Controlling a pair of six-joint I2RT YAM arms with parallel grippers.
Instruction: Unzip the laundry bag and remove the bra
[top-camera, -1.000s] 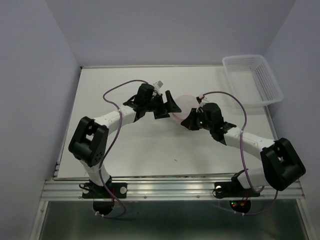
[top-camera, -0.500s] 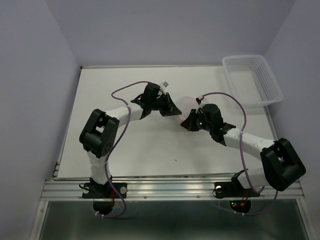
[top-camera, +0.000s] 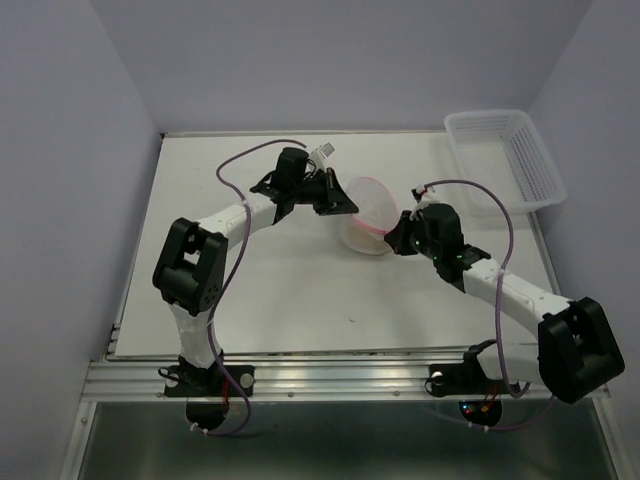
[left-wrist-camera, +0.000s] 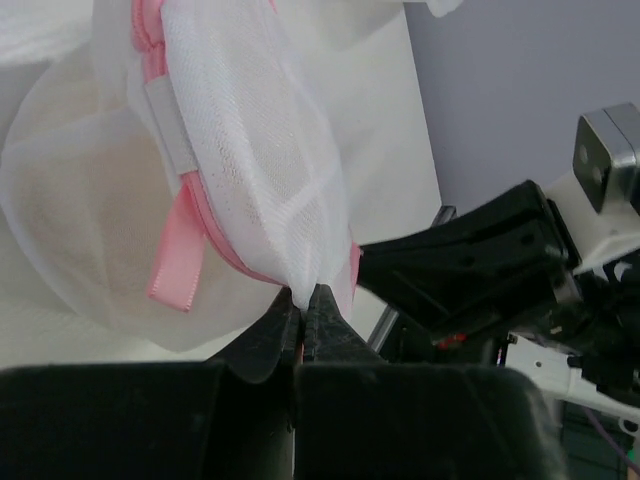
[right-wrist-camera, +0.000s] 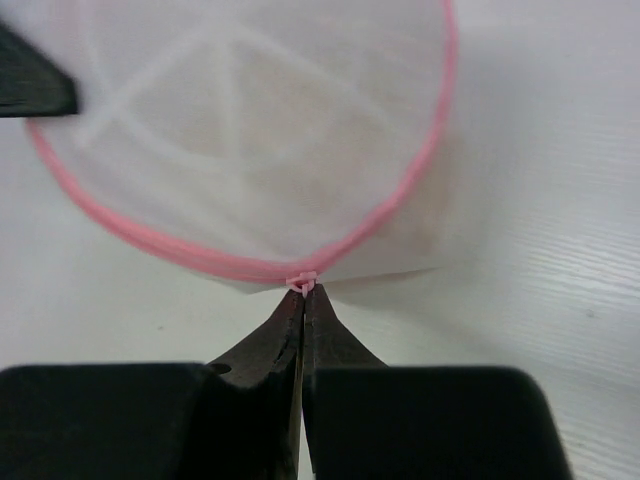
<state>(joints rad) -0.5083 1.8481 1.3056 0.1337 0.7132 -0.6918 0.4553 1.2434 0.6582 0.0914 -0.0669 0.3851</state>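
My left hand (left-wrist-camera: 306, 298), closed tight, pinches the white mesh of the laundry bag (top-camera: 368, 216); my right hand (right-wrist-camera: 302, 296), likewise closed, grips its pink edge.

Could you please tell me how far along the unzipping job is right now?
Done: both hands grip the bag, left hand on the mesh, right hand on the pink edge. In hand: opening the zip; how far it is open I cannot tell. Left: the bra, peach through the mesh, is inside.
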